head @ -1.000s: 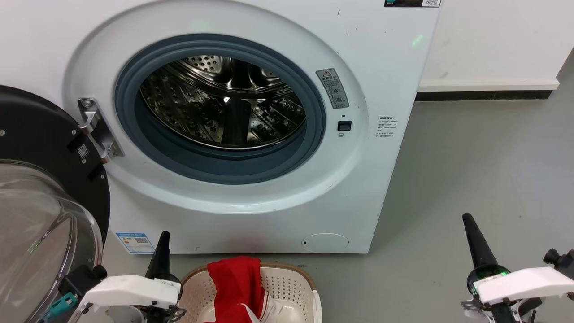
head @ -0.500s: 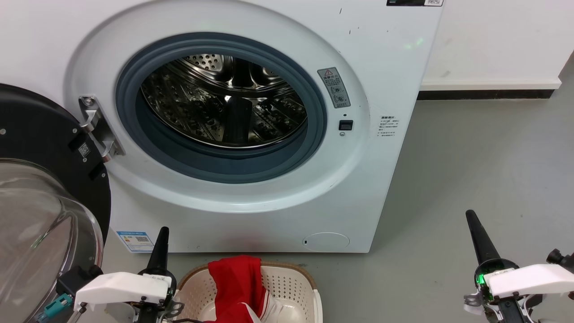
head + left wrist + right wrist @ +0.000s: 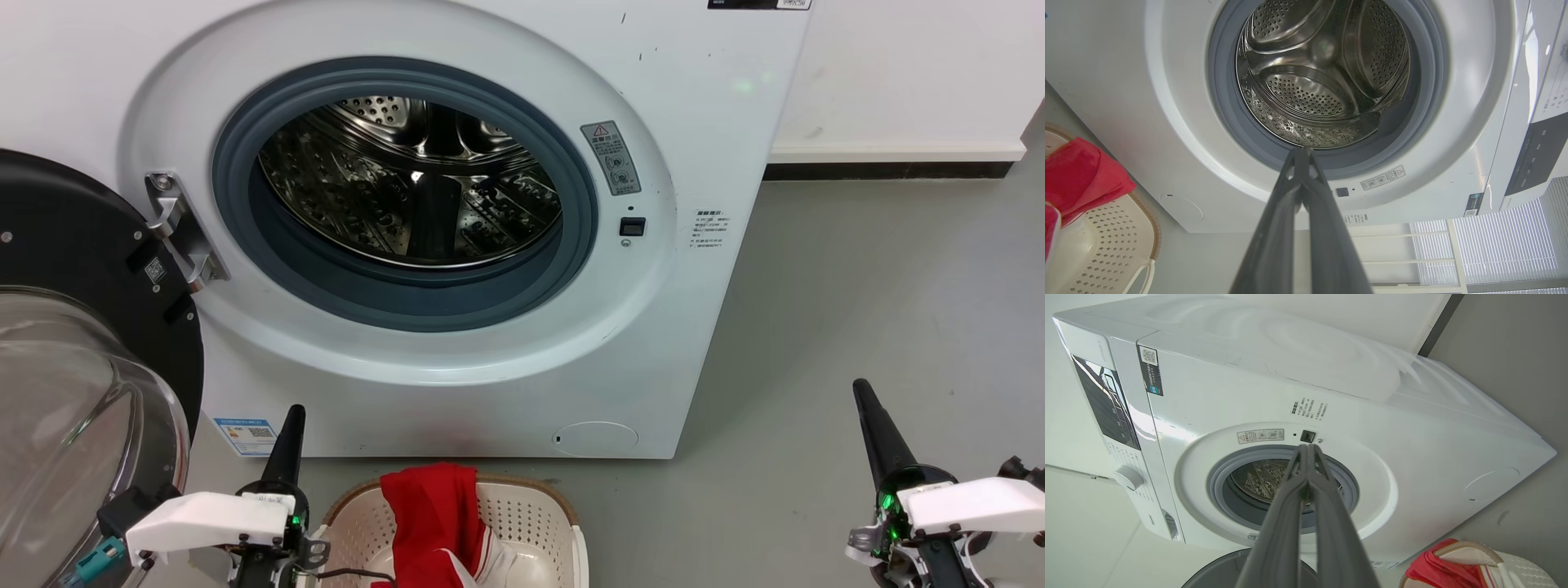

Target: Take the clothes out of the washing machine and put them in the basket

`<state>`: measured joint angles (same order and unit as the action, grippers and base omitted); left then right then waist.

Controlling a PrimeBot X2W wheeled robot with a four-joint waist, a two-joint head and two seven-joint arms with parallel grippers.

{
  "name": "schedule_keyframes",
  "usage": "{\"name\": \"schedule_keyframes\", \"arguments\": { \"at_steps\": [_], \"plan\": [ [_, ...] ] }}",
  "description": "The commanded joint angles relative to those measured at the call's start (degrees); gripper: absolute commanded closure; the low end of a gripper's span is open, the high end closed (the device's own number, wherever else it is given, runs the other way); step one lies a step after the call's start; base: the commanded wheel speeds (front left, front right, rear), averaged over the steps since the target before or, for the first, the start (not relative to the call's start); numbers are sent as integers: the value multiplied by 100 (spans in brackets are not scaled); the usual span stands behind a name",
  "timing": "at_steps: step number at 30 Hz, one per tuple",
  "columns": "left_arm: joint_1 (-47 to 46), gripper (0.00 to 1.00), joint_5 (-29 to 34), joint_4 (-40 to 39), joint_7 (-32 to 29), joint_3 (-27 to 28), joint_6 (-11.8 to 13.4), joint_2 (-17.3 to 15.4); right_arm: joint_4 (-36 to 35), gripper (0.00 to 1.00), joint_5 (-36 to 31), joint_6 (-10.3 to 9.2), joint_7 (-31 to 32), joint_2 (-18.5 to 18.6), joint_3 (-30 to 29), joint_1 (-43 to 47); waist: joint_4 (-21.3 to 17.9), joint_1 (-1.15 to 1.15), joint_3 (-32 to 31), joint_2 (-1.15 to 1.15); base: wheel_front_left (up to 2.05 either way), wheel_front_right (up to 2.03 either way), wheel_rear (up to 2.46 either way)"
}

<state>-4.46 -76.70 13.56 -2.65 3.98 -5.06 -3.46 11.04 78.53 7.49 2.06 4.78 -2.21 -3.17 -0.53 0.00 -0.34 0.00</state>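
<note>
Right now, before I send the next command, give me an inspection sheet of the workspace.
Surface: grey floor, smooth.
Job's things: washing machine with door swung open to the left; drum shows no fabric in its visible part; red clothes lie in the basket, draped over its far rim.
Clutter: nothing seen.
Hands: left hand and right hand both shut, holding nothing, low on either side of the basket.
Cables: thin dark cable near the left hand's base, by the basket's near edge.
Surroundings: white wall, dark skirting.
</note>
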Motion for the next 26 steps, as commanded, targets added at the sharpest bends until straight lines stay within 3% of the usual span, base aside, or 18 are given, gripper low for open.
{"name": "schedule_keyframes", "arguments": {
  "at_steps": [1,26],
  "plan": [
    [-104,100,-95,-14,-31,33,-36,1,-3,100,108,1,15,17,-21,-131,2,0,1,0,0,0,0],
    [-186,100,-1226,37,-322,217,-221,47,229,100,1238,0,210,-17,-162,-289,39,0,38,0,0,0,0]
  ]
}}
